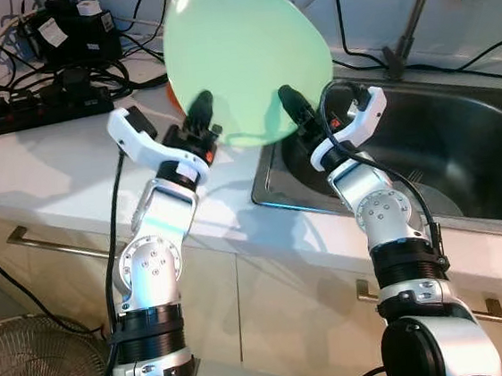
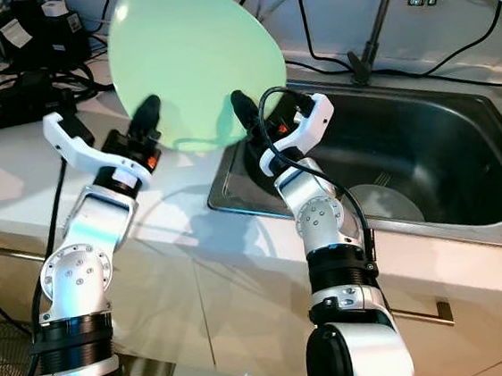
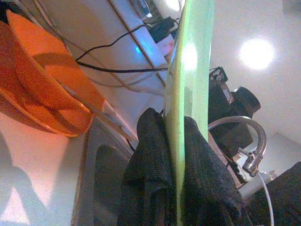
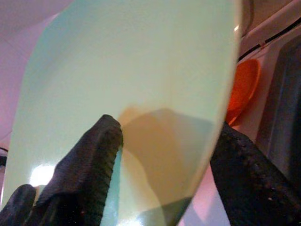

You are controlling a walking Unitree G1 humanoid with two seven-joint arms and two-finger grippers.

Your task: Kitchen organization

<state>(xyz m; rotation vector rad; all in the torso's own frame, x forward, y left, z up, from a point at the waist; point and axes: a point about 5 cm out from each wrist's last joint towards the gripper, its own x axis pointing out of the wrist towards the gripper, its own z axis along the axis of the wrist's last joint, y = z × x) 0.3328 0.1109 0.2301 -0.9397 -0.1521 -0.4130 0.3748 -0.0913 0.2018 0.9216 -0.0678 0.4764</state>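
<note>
Two claws are seen at the lower rim of a pale green plate (image 1: 242, 59), which is held upright and tilted above the edge where the white bench (image 1: 42, 165) meets the steel sink (image 1: 463, 157). The left claw (image 1: 201, 121) is closed on the plate's lower left edge; in the left wrist view its black fingers (image 3: 155, 155) are pressed on both faces of the thin rim. The right claw (image 1: 295, 110) is set against the lower right edge, with one finger lying on the plate's face and the other beside the rim; whether it is truly clamped cannot be told.

An orange bowl (image 3: 42, 89) is seen on the bench just behind the plate, and a power strip (image 1: 41, 109) with cables lies farther back.

Slipping is judged the main risk: the plate is gripped only near its bottom edge, so it could pivot or slide out and be dropped into the sink or onto the bowl if the arms are moved unevenly
</note>
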